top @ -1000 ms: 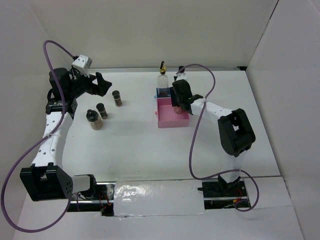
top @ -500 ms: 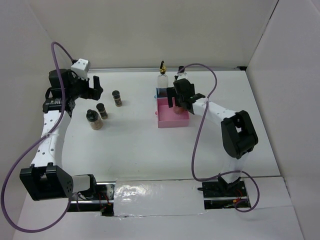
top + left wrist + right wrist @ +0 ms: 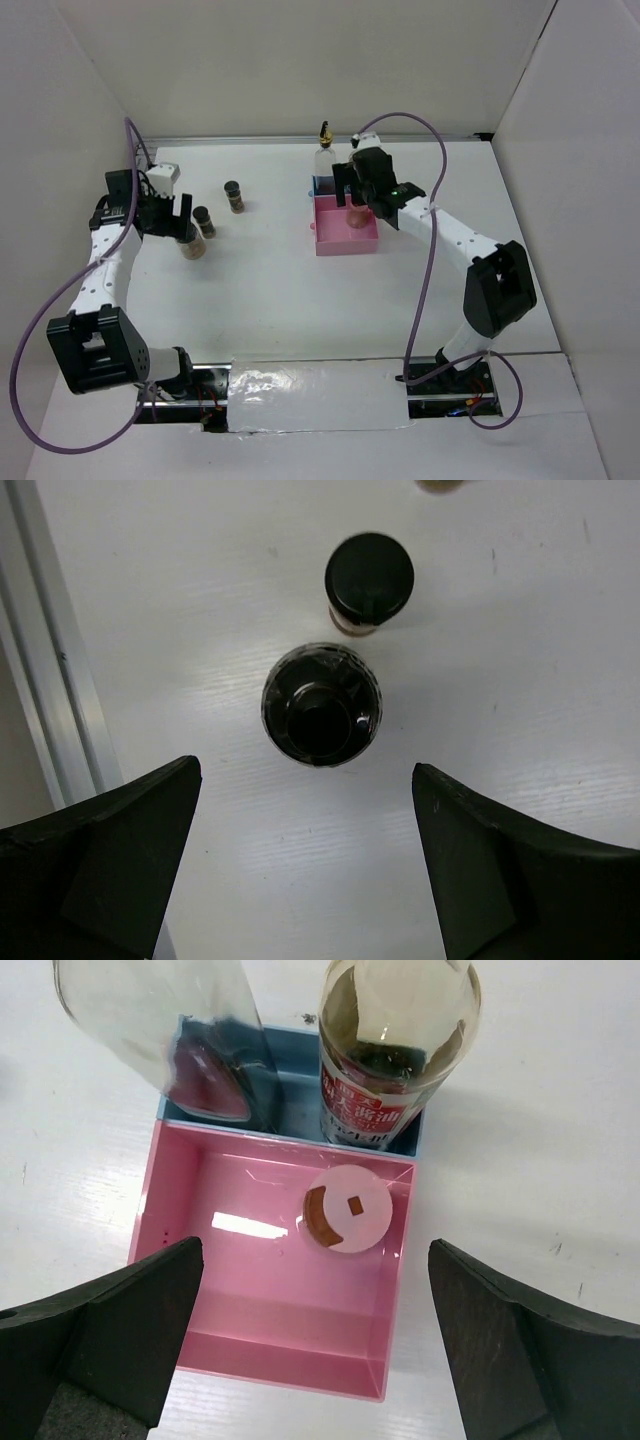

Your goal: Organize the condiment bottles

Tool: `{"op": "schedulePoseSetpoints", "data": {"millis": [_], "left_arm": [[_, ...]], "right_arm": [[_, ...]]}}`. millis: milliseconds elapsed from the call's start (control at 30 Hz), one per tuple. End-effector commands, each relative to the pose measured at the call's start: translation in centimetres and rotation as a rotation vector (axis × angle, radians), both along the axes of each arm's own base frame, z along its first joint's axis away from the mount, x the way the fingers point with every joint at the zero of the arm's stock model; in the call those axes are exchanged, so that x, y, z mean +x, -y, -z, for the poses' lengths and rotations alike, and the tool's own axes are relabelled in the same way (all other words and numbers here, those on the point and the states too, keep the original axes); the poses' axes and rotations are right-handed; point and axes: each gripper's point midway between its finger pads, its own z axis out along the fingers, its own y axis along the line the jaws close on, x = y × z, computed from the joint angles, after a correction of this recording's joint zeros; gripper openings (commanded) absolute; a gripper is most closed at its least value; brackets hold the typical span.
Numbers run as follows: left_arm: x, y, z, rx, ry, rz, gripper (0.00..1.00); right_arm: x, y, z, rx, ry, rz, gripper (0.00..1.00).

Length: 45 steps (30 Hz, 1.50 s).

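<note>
- Left gripper (image 3: 305,800): fingers wide apart, holding nothing. It has swung in from the back-left corner and now hangs straight over the nearest spice jar (image 3: 321,704), without touching it.
- The second spice jar (image 3: 368,583) stands just beyond the first. The third spice jar (image 3: 234,196) is further right, on its own. All three sit on the bare table (image 3: 270,290), not yet sorted.
- Pink tray (image 3: 165,1230), centre: the pink-capped jar (image 3: 347,1209) stands upright inside, near the back wall.
- Blue tray (image 3: 296,1110), right behind the pink one: it holds the pourer bottle (image 3: 150,1020) and the red-label bottle (image 3: 385,1050).
- Right gripper (image 3: 315,1260): a second ago it was closed low in the pink tray. Now it is spread wide, raised above that jar and empty.
- My reading: the pink-capped jar has been delivered. The left-side jars look to be next, nearest first.
</note>
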Motion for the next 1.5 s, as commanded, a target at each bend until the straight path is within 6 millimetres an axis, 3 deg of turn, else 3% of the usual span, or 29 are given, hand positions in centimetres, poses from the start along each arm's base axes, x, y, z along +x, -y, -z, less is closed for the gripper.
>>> {"op": "schedulePoseSetpoints", "data": {"millis": [0, 100, 267, 533, 867, 1067, 1100, 1133, 1233, 1267, 1300, 1433, 1467], "left_arm": [[0.1, -0.4, 0.9, 0.046, 0.001, 0.046, 0.99], [-0.3, -0.5, 2.6, 0.062, -0.02, 0.06, 0.99], [1.0, -0.7, 4.1, 0.08, 0.004, 0.079, 0.99], [2.9, -0.5, 4.5, 0.044, 0.02, 0.084, 0.99], [3.0, 0.8, 4.8, -0.017, 0.024, 0.136, 0.9], [2.7, 1.0, 5.2, -0.04, -0.009, 0.138, 0.61], [2.3, 0.9, 5.2, -0.041, -0.018, 0.133, 0.49], [2.1, 0.9, 5.3, -0.043, -0.024, 0.132, 0.48], [1.5, 1.2, 4.8, -0.05, -0.03, 0.151, 0.27], [1.3, 1.4, 4.6, -0.054, -0.033, 0.165, 0.1], [1.4, 1.5, 3.8, -0.053, -0.022, 0.178, 0.0], [-0.6, 4.8, 1.6, -0.118, -0.012, 0.399, 0.0], [-1.0, 6.5, 0.4, -0.177, 0.02, 0.488, 0.0]], "right_arm": [[-0.9, -0.4, -2.3, 0.012, 0.037, -0.022, 1.0], [-1.3, -0.2, -2.7, 0.015, 0.05, -0.014, 1.0], [-1.8, 0.0, -2.8, 0.014, 0.052, -0.009, 1.0], [-1.9, 0.5, -2.7, 0.003, 0.053, 0.012, 1.0], [-1.8, 0.4, -2.2, 0.001, 0.04, 0.019, 1.0], [-1.8, 0.7, -2.5, -0.013, 0.046, 0.03, 1.0], [-1.8, 0.9, -2.6, -0.017, 0.049, 0.033, 1.0], [-1.8, 0.9, -2.5, -0.017, 0.047, 0.034, 1.0], [-1.9, 1.0, -2.8, -0.02, 0.055, 0.038, 1.0], [-1.8, 1.0, -2.8, -0.017, 0.056, 0.039, 1.0], [-1.8, 1.0, -2.9, -0.013, 0.056, 0.04, 1.0], [-1.1, 1.0, -3.7, 0.025, 0.063, 0.033, 1.0], [-1.0, 1.1, -3.9, 0.03, 0.064, 0.033, 1.0]]}}
